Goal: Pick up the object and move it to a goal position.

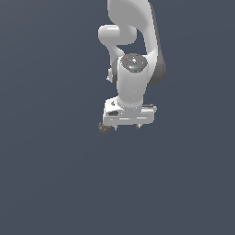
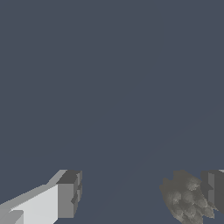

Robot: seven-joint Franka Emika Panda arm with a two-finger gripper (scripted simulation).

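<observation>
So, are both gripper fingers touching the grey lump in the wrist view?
No, the lump sits against one finger only; the other finger stands well apart.

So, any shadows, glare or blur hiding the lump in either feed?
Exterior view: flat light, no cast shadow, the lump small but sharp beside the tool. Wrist view: sharp, no glare; the lump shows mottled shading against one finger, cropped by the frame edge.

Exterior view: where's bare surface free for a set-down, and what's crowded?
Bare everywhere around the arm: both sides and the whole lower half. Crowded only under the gripper, where the lump sits at one fingertip; wrist view shows it beside that finger.
</observation>
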